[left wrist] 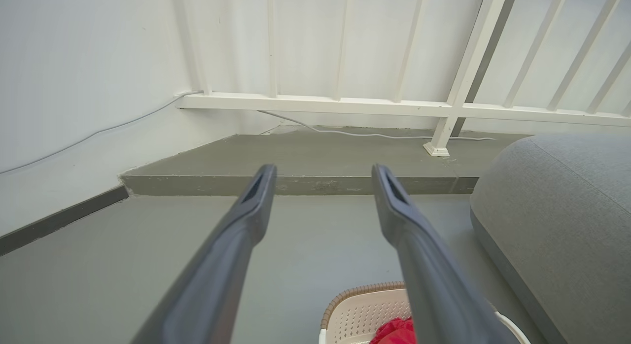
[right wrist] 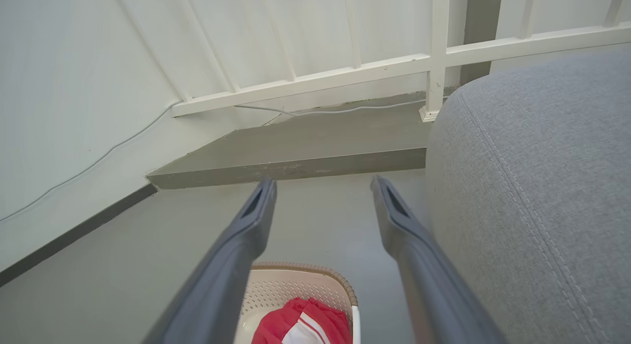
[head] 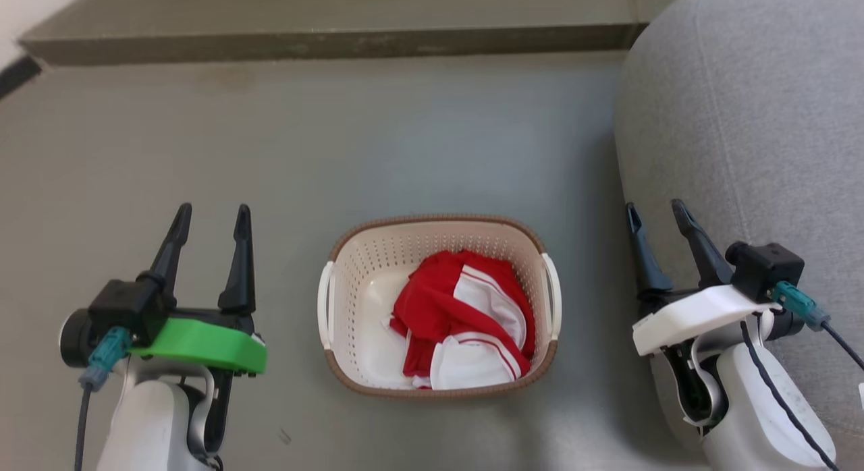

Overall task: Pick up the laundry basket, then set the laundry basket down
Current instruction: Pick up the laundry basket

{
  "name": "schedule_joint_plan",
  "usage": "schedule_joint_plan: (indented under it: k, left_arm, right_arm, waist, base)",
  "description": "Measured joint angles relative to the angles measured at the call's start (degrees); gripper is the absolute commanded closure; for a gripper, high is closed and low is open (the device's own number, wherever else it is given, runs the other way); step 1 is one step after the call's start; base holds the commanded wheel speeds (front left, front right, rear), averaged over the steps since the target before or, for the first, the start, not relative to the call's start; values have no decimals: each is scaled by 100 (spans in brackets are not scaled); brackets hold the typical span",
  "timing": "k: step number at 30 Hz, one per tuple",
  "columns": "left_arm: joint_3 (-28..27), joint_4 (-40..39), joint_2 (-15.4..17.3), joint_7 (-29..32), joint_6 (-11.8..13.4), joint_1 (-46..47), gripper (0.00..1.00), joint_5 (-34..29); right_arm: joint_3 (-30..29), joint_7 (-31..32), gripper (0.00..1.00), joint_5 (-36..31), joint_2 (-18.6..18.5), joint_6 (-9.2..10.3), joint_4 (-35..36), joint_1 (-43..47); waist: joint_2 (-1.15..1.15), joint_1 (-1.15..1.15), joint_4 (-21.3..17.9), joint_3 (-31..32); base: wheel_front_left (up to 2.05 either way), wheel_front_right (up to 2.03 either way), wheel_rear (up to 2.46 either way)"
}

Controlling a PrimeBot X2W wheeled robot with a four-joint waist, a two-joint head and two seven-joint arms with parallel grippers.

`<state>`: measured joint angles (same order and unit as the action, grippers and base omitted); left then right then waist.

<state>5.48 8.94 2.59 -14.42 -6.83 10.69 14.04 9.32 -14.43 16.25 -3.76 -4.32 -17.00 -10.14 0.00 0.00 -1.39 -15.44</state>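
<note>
The laundry basket (head: 358,268) stands on the grey floor at centre, cream and perforated with a brown woven rim and white side handles, holding a crumpled red-and-white garment (head: 466,319). My left gripper (head: 211,214) hovers open well to its left, fingers pointing away from me. My right gripper (head: 656,211) is open on the basket's right, beside the grey sofa. The left wrist view catches the basket's rim (left wrist: 362,290) at the bottom, partly behind the right finger of my open left gripper (left wrist: 323,174). In the right wrist view the basket (right wrist: 296,287) lies low between the fingers of my open right gripper (right wrist: 323,184).
A grey upholstered sofa (head: 749,140) fills the right side, close to my right arm. A raised concrete step (head: 324,42) runs across the far side, with a white railing (left wrist: 443,107) and a cable (left wrist: 365,133) behind it. A white wall (left wrist: 74,87) closes the left.
</note>
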Motion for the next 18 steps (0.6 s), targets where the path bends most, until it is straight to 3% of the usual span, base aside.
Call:
schedule_joint_plan:
  k: [10,18]
  left_arm:
    - [48,392,-18,-1,-22,516,0,236]
    - [371,1360,-45,-1,-30,1078,0,394]
  right_arm:
    - [-5,0,0,-27,8,91,-363,-402]
    - [16,-1,0,-27,18,98,-899,-931]
  waist:
    - [0,0,37,-695]
    - [0,0,99,-1411]
  base:
    - [0,0,0]
    - [0,0,0]
